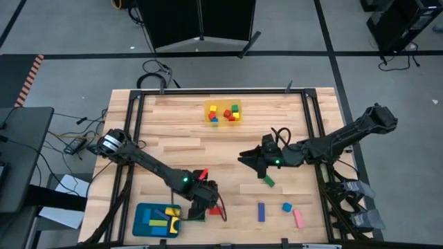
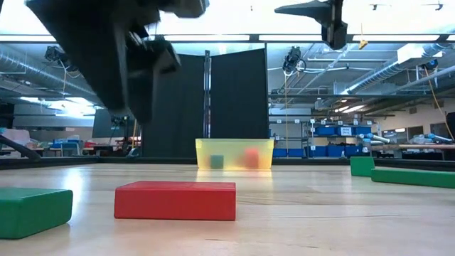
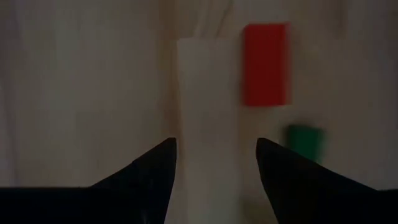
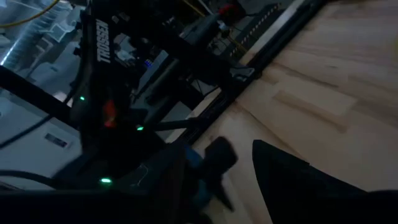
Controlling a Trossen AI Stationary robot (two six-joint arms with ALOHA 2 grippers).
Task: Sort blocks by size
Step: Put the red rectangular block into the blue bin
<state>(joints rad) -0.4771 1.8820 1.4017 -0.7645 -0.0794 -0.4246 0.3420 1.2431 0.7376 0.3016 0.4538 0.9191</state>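
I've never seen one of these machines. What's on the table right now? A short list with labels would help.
Table: wooden top
Yellow tray: far side, holding small cubes
Teal tray: near left corner, holding longer bars
Loose blocks: red bar, green block, blue bar, blue cube, pink bar
Left gripper: open and empty, above the red bar beside the teal tray
Right gripper: mid-table, near the green block
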